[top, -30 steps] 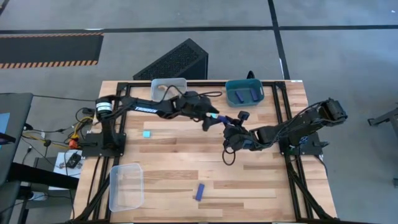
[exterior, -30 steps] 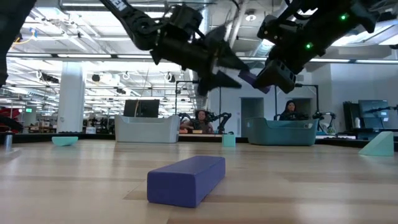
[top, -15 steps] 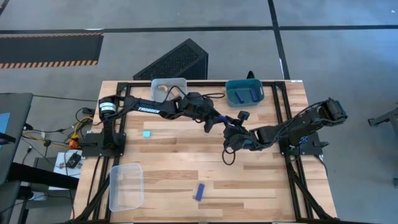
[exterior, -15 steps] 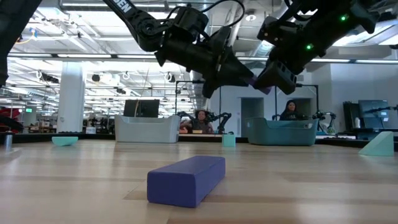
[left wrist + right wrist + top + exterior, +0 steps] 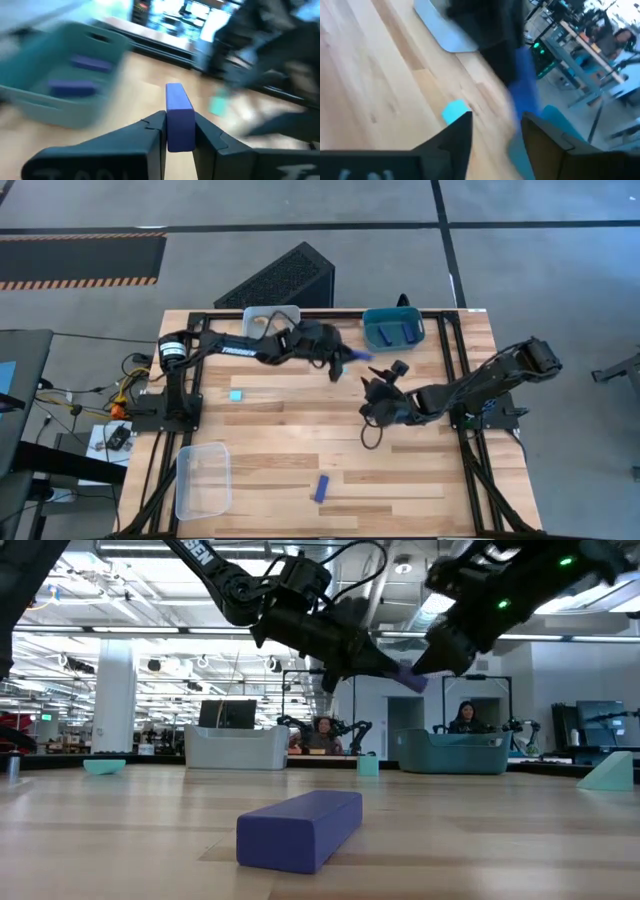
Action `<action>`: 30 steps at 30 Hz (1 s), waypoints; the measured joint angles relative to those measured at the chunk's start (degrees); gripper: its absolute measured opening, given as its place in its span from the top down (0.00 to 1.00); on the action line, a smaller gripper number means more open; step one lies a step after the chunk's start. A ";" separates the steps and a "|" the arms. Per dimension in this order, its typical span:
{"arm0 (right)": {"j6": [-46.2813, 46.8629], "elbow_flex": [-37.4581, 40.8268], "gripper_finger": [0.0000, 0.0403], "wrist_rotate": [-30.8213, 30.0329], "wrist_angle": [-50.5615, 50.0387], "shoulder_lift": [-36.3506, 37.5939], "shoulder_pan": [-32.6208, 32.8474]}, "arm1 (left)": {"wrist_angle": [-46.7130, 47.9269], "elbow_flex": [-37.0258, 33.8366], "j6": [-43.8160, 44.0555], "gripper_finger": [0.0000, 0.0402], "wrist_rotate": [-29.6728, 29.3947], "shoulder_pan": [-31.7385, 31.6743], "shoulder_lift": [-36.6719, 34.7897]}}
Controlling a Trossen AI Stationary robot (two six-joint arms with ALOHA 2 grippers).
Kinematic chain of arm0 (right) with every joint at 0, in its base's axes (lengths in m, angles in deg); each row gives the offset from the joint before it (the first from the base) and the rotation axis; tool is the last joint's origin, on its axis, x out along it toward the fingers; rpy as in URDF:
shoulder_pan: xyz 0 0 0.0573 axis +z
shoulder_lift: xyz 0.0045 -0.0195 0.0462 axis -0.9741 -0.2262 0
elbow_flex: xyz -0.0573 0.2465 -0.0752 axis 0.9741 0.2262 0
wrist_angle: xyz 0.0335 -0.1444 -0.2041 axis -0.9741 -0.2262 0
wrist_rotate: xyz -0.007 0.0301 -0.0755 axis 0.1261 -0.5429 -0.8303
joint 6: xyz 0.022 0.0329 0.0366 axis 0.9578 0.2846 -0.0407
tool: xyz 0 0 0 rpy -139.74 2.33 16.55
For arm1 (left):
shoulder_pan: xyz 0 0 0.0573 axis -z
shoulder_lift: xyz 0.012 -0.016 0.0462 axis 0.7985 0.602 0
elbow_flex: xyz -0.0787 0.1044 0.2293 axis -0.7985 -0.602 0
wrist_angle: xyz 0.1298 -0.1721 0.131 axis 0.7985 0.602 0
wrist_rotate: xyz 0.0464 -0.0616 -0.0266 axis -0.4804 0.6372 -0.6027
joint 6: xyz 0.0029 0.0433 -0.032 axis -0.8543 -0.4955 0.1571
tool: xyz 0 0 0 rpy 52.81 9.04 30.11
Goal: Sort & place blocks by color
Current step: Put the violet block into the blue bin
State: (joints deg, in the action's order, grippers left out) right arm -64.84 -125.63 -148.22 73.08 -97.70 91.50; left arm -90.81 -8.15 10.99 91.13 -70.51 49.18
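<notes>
Teal bin (image 5: pixel 55 85) and its bars, motion-blurred.

Count: 4 dark blue bars, namely one in the left arm's fingers (image 5: pixel 179 117), one loose on the worktop (image 5: pixel 321 488), two in the teal bin (image 5: pixel 393 327). 2 cyan cubes (image 5: pixel 236 395). 2 clear bins (image 5: pixel 202 479) (image 5: pixel 270 318). 1 teal bin. 2 arms.

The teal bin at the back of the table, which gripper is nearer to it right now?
Left. The left gripper, shut on a dark blue bar, hangs just short of the teal bin. The right gripper is open, farther from it, over mid-table.
</notes>
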 joint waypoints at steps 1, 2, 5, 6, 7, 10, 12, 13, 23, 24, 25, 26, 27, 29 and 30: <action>2.63 0.00 0.50 -0.91 -2.07 0.61 0.76 | 0.56 0.75 -0.87 0.90 -0.50 -0.72 0.08; 5.17 0.00 0.47 -2.30 -3.99 1.32 1.44 | 0.74 1.59 -1.32 0.91 -1.03 -1.47 0.26; 11.15 0.00 0.41 -9.15 -8.63 4.34 3.43 | 2.46 3.80 -1.97 0.92 -1.85 -3.57 0.41; 12.77 0.00 0.40 -10.86 -9.86 5.46 3.99 | 2.97 4.67 -2.37 0.92 -2.07 -4.26 0.42; 14.07 0.00 0.40 -11.87 -11.18 6.68 4.49 | 3.27 5.48 -2.92 0.92 -2.55 -4.92 0.42; 17.47 0.00 0.39 -12.55 -13.37 10.25 5.55 | 4.10 7.63 -3.65 0.91 -3.23 -6.67 0.42; 20.06 0.00 0.40 -12.58 -14.73 12.08 6.22 | 4.39 8.71 -3.58 0.91 -3.16 -7.43 0.42; 21.11 0.00 0.41 -12.60 -15.06 12.77 6.46 | 4.18 9.25 -3.67 0.91 -3.16 -7.61 0.72; 26.78 0.00 0.42 -12.44 -16.99 13.16 8.13 | 12.06 22.39 -5.36 0.91 -1.71 -7.72 12.01; 26.99 0.03 0.42 -12.40 -17.33 13.15 8.45 | 13.74 23.86 -5.42 0.91 -1.77 -7.85 13.01; 27.13 0.04 0.42 -12.44 -17.20 13.18 8.84 | 14.43 25.58 -5.44 0.91 -1.72 -7.89 14.26; 27.24 0.02 0.42 -12.48 -17.21 13.22 9.10 | 15.50 27.20 -5.44 0.91 -1.54 -7.99 15.46; 27.25 0.02 0.42 -12.42 -17.47 13.22 9.28 | 17.75 28.66 -5.44 0.91 -1.15 -8.07 16.61; 27.30 0.02 0.42 -12.47 -17.90 13.39 9.51 | 20.88 31.60 -5.42 0.91 -1.00 -8.09 18.69; 27.39 0.02 0.42 -12.51 -17.94 13.46 9.45 | 22.26 32.84 -5.46 0.91 -1.01 -8.09 19.59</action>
State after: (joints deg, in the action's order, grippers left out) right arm -37.46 -125.60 -160.74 55.15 -84.24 100.95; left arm -68.54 24.68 5.52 90.13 -78.59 68.77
